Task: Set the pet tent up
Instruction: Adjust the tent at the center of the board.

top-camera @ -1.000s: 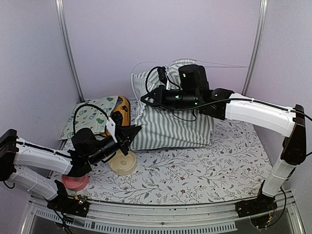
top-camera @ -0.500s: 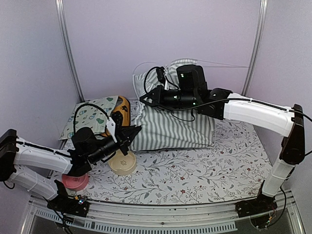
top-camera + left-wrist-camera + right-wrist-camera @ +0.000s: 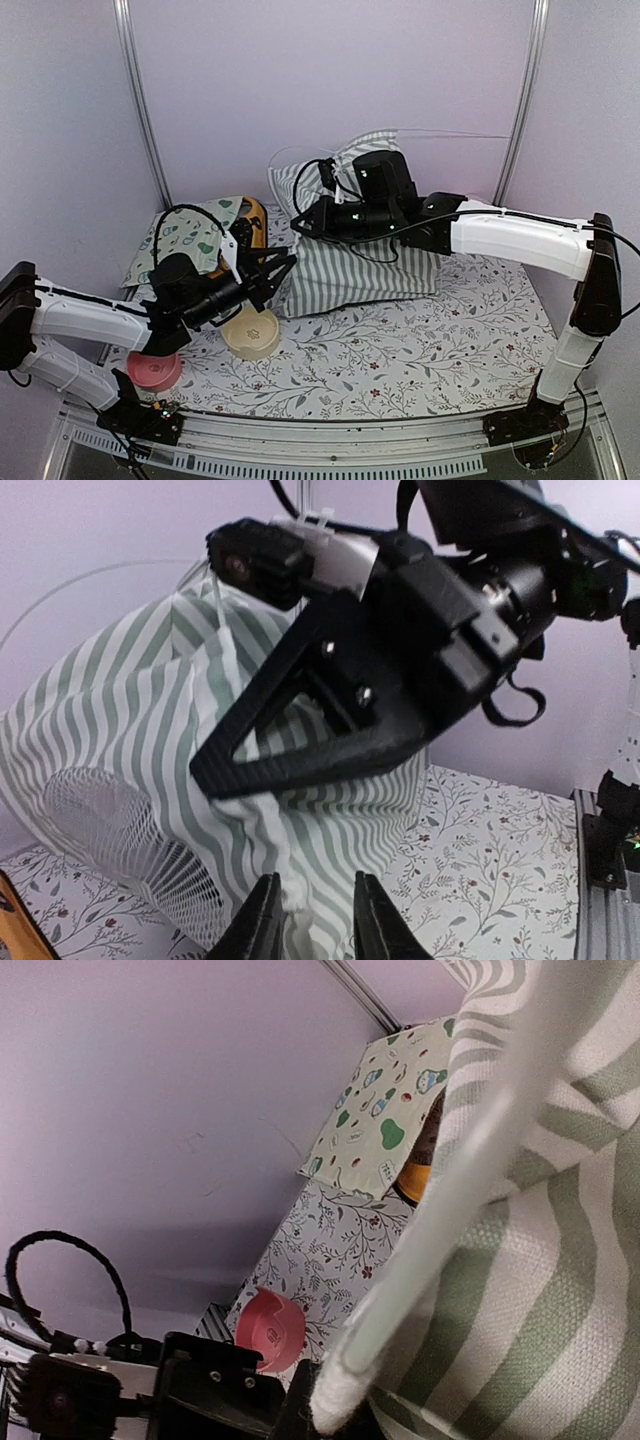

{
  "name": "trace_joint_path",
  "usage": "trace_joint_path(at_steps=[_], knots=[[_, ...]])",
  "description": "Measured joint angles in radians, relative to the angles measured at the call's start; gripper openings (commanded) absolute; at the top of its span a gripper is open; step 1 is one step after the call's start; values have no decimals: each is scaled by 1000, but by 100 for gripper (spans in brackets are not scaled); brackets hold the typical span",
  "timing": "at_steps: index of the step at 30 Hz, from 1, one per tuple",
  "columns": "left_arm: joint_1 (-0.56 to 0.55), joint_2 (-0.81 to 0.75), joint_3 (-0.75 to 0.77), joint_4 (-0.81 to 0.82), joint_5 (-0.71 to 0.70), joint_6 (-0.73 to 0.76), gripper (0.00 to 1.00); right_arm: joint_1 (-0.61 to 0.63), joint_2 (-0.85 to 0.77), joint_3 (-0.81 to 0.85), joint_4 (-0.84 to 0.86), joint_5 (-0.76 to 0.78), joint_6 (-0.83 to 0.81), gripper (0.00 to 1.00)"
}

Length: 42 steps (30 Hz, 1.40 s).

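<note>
The overhead view shows both arms reaching to the tent (image 3: 360,265), which sits slumped on the floral tablecloth (image 3: 420,350). The left gripper (image 3: 278,268) is at its near left corner and the right gripper (image 3: 303,222) is at its upper left edge. The left forearm lies low and angled inward. The right arm stretches long across from the far side, wrist turned toward the left arm.

The left wrist camera and the overhead view both show the left arm's fingers (image 3: 262,925). They are narrowly parted with a fold of striped fabric hanging between them, not visibly pinched. Just above them the right gripper's black triangular finger crosses the cloth, with a lace panel (image 3: 110,820) to the left.

The right wrist camera shows only a striped hem close up, so I cannot tell that hand's grip. Beyond the hem are a patterned mat (image 3: 385,1120) and a pink bowl (image 3: 270,1330). A cream bowl (image 3: 250,335) sits beneath the left gripper.
</note>
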Motion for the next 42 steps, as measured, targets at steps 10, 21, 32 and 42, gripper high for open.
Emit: trace_joint_path(at_steps=[10, 21, 32, 42], knots=[[4, -3, 6, 11, 35, -28, 30, -6, 31, -19, -33, 14, -18, 0], [37, -105, -5, -209, 66, -128, 33, -7, 35, -19, -32, 13, -20, 0], [38, -80, 12, -390, 106, -183, 24, -7, 35, -19, -32, 13, -22, 0], [39, -19, 103, -468, 83, -175, 6, -7, 35, -19, -31, 15, -27, 0]])
